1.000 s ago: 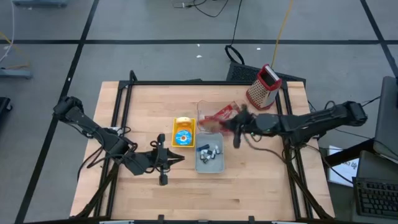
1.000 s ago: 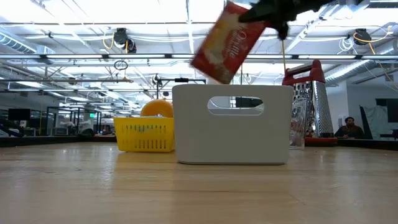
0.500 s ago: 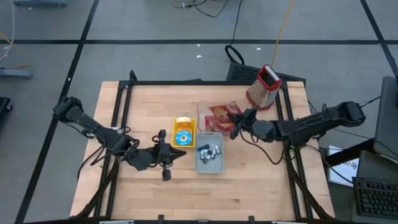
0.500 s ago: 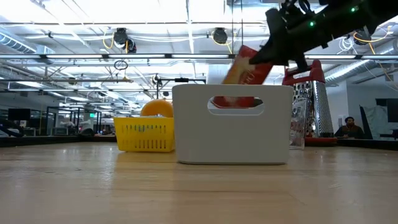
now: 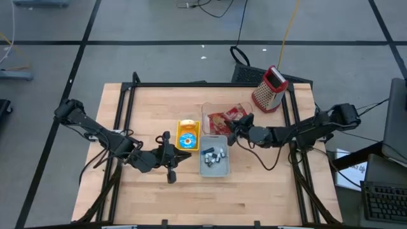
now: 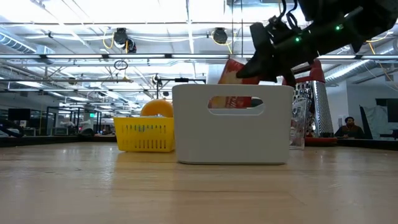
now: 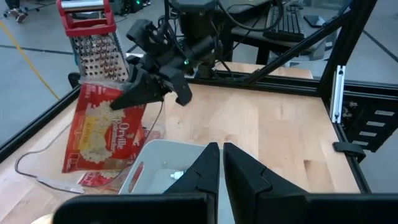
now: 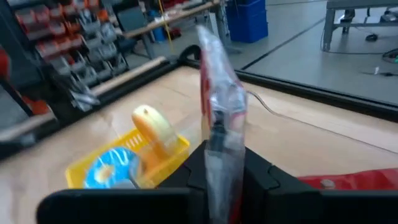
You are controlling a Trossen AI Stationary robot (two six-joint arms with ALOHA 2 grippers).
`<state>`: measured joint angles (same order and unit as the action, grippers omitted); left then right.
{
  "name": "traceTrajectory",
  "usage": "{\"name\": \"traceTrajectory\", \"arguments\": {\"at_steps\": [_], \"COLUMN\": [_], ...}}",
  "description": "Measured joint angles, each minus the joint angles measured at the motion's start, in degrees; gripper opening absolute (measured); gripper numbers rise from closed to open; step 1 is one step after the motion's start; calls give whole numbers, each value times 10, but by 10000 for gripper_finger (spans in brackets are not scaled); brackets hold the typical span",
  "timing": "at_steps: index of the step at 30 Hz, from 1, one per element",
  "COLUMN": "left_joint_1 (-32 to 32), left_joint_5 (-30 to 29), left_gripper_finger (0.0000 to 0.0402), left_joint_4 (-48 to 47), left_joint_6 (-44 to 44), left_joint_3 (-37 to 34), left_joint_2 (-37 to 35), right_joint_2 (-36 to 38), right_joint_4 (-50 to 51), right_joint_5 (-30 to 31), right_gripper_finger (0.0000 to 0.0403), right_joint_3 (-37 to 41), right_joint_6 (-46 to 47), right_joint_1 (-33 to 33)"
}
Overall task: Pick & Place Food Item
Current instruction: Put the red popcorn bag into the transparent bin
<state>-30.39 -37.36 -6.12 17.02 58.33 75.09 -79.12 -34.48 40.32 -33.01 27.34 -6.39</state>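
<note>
Now the placing is almost done: the right gripper (image 7: 134, 93) pinches the upper edge of the red popcorn bag (image 7: 102, 127), which hangs partly down into the clear bin (image 5: 213, 109) behind the grey bin (image 6: 233, 124). Releasing and withdrawing remain. Its long axis stands nearly upright, slightly tilted, the printed face turned sideways. The left gripper (image 7: 217, 163) waits beside the yellow basket (image 5: 187, 135), fingers pressed together.

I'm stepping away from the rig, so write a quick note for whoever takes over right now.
Right end effector: pinching the top edge of the popcorn bag, its lower end inside the clear bin.
Left end effector: shut, empty, waiting beside the yellow basket.
Gray caddy holds small objects.
Done: bag carried over the bin.
Left: release the bag, withdraw the arm.
</note>
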Motion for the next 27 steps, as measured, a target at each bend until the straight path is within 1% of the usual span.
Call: {"name": "traceTrajectory", "arguments": {"at_steps": [6,13,16,19,23,27], "left_joint_1": [0,0,0,0,0,0], "left_joint_5": [0,0,0,0,0,-1], "left_gripper_finger": [26,26,26,26,26,26], "left_joint_4": [1,0,0,0,0,0], "left_joint_6": [2,0,0,0,0,-4], "left_joint_3": [0,0,0,0,0,0], "left_joint_2": [0,0,0,0,0,0], "right_joint_2": [-1,0,10,20,34,47], "right_joint_4": [-26,-9,14,54,132,211], "right_joint_5": [1,2,4,46,88,93], "right_gripper_finger": [84,151,172,180,174,163], "right_joint_3": [0,0,0,-1,0,0], "right_joint_6": [31,-57,-92,-102,-103,-97], "right_joint_1": [1,1,1,0,0,0]}}
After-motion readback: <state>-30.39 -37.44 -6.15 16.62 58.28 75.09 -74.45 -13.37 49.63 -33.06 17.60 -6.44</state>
